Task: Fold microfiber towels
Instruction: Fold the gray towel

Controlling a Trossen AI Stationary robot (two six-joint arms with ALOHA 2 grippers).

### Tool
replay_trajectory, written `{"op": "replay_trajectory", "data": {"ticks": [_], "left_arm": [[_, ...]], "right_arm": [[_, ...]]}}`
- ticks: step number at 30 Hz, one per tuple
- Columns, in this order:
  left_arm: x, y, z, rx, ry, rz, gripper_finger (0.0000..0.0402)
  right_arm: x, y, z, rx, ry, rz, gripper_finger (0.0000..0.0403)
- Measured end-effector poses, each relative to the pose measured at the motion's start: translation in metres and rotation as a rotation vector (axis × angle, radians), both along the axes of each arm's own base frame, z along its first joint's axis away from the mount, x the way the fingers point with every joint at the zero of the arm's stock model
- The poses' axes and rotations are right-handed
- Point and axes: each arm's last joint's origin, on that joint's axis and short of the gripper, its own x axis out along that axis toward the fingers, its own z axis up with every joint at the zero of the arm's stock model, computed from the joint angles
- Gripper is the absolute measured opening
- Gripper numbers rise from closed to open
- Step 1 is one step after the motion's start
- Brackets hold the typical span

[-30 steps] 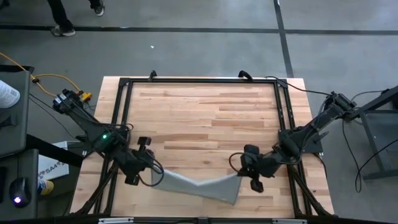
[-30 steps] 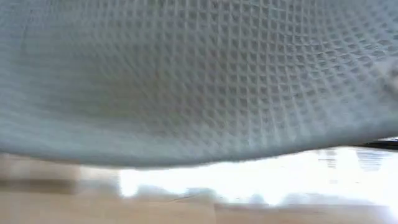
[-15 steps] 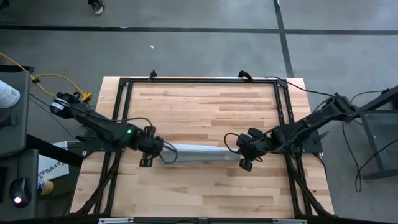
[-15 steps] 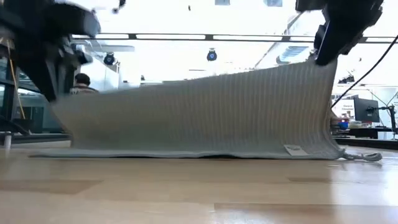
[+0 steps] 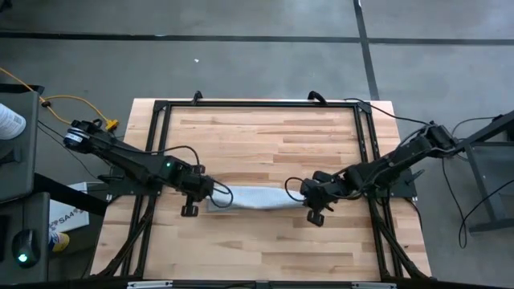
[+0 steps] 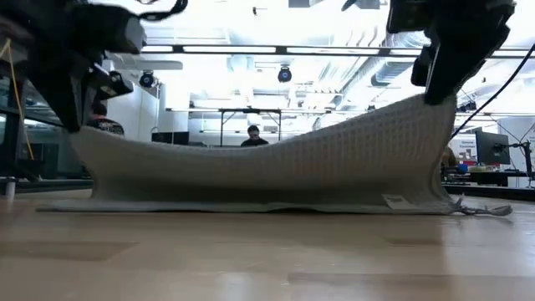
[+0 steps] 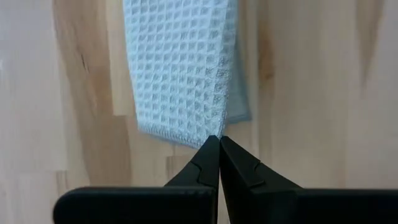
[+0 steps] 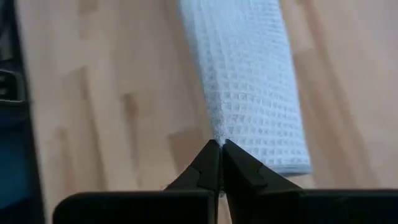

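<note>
The light grey, waffle-textured microfiber towel (image 5: 255,198) is lying across the middle of the pale wooden desk (image 5: 265,136), a little nearer the front edge than the back, strung between the two arms. Its lower edge is resting on the desk surface while its upper edge is being held up, so in the low view the cloth (image 6: 267,171) is standing like a low curtain that is sagging in the middle.

The left gripper (image 5: 210,195) is pinching the end of the towel towards the desk's left edge; its jaws are fully closed on the cloth's corner, as the left wrist view is showing (image 7: 219,142). The right gripper (image 5: 303,195) is doing the same at the end towards the right edge, jaws pressed together on that corner (image 8: 219,147).

The step in hand is probably carrying the lifted edge over the resting edge to make a fold. To do it well, both arms should be travelling together at matching height and pace, so the held edge is staying parallel to the one on the desk. Drawing the grippers slightly apart should be taking out the sag. The lower edge needs to be staying put, so dragging should be avoided. The jaws should be letting go only once the upper edge is lying square on the lower one.
</note>
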Motion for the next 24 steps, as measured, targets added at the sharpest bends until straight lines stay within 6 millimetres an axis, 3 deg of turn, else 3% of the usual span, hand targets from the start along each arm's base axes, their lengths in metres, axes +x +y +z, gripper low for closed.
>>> {"op": "replay_trajectory", "data": {"ticks": [15, 24], "left_arm": [[-0.011, -0.062, 0.045, -0.205, -0.083, -0.189, 0.0], [-0.014, -0.047, 0.028, -0.018, -0.048, -0.109, 0.0]], "right_arm": [[-0.004, 0.046, 0.014, 0.244, -0.141, 0.193, 0.0004], [-0.004, 0.024, 0.005, 0.108, -0.044, 0.039, 0.0004]]}}
